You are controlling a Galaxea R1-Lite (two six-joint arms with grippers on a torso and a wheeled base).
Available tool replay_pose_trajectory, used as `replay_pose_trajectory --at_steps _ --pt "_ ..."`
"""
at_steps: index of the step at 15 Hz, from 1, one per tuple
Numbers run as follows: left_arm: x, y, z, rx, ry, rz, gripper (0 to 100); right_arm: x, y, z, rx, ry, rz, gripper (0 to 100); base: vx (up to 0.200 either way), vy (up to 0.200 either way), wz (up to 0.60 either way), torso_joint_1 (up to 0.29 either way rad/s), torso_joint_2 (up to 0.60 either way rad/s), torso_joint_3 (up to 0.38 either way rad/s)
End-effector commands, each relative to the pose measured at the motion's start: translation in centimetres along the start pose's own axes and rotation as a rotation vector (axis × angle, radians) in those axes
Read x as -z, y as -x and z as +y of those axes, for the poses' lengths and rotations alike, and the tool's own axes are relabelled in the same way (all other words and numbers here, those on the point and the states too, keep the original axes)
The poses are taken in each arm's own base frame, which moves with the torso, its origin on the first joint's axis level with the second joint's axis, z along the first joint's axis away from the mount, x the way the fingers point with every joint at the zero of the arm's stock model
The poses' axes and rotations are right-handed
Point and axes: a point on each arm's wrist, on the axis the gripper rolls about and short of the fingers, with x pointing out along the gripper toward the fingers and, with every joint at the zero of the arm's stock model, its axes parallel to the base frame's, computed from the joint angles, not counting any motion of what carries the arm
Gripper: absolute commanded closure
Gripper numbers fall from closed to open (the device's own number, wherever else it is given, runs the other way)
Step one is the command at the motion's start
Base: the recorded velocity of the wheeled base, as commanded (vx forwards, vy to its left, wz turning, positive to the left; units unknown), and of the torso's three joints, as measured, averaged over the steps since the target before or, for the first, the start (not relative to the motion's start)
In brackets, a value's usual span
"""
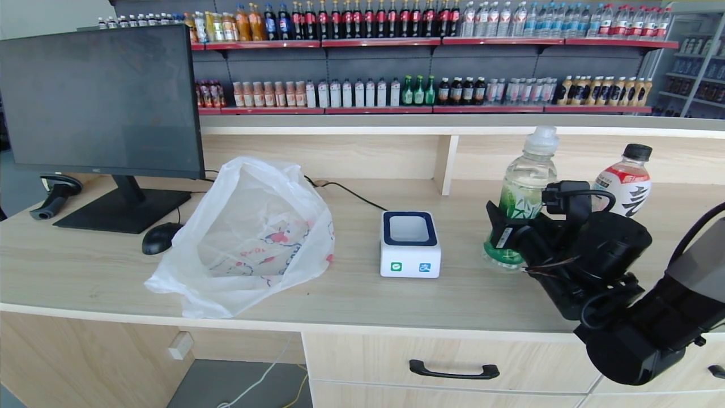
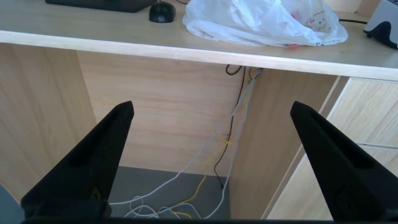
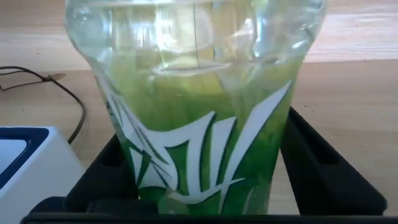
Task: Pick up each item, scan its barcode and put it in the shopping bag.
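Right gripper (image 3: 200, 140): closed on the green-label bottle (image 1: 525, 187), one finger either side of its lower body.
Bottle: upright on counter (image 1: 453, 294), right of scanner (image 1: 410, 243).
Left gripper (image 2: 211, 107): jaws wide apart, below counter edge.

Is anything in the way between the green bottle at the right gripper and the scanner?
Nothing visible. The counter between the green-label bottle and the scanner is bare; the other bottle stands behind, off that path.
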Motion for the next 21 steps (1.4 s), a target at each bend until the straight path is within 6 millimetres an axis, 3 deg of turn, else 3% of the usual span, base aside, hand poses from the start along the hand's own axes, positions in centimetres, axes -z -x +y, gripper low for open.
replay_pose_trajectory --at_steps 1,13,21 --pt "0.0 0.0 0.0 0.000 0.000 0.000 0 -0.3 -0.1 0.0 0.001 -0.012 -0.011 100 0.000 0.000 0.00 0.000 0.00 0.000" --pt "0.0 0.0 0.0 0.000 0.000 0.000 0 -1.3 0.0 -0.4 -0.006 -0.033 -0.039 100 0.000 0.000 0.00 0.000 0.00 0.000" --pt "0.0 0.0 0.0 0.000 0.002 0.000 0 -3.4 0.9 -0.5 -0.037 -0.048 -0.091 100 0.000 0.000 0.00 0.000 0.00 0.000"
